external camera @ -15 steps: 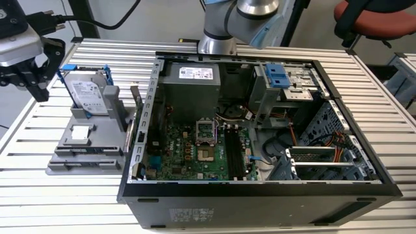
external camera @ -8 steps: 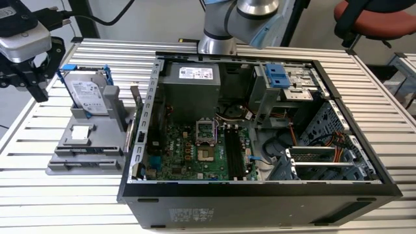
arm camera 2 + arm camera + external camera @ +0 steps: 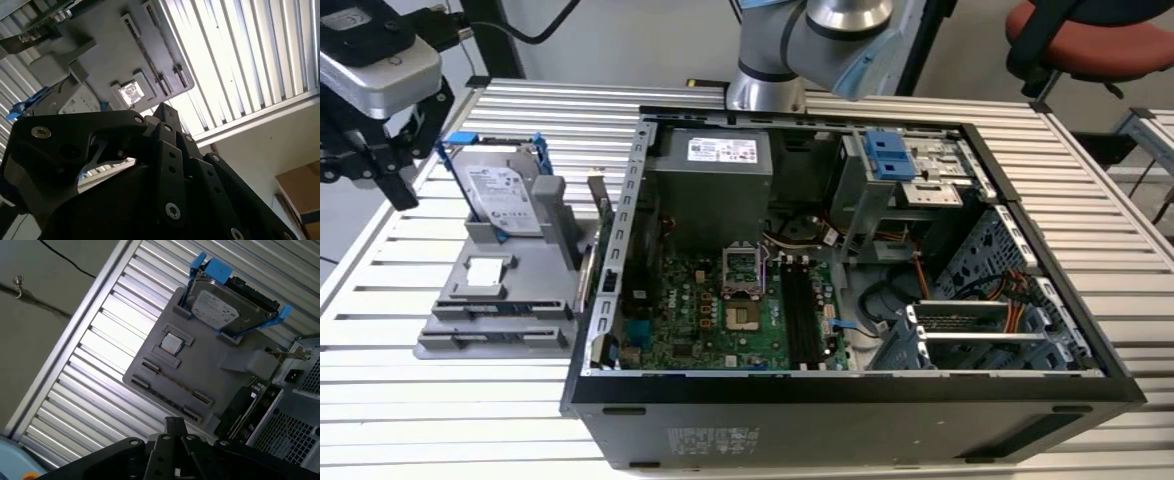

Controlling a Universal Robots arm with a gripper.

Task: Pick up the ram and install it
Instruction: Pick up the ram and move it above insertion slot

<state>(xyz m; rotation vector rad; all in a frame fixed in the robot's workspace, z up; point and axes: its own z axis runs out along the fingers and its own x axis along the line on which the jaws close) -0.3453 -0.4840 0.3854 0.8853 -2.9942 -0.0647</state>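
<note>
Sitting edge-on, the thin dark ram strip (image 3: 175, 383) is slotted into a flat grey plastic holder (image 3: 210, 365), near the silver blue-framed hard drive (image 3: 225, 310) standing there. An open black computer case (image 3: 854, 390) is beside it. The black gripper (image 3: 175, 425) hovers over the holder; can't tell its state.

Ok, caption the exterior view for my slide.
Gripper hovers by the hard drive on its grey holder, beside the open computer case.
</note>
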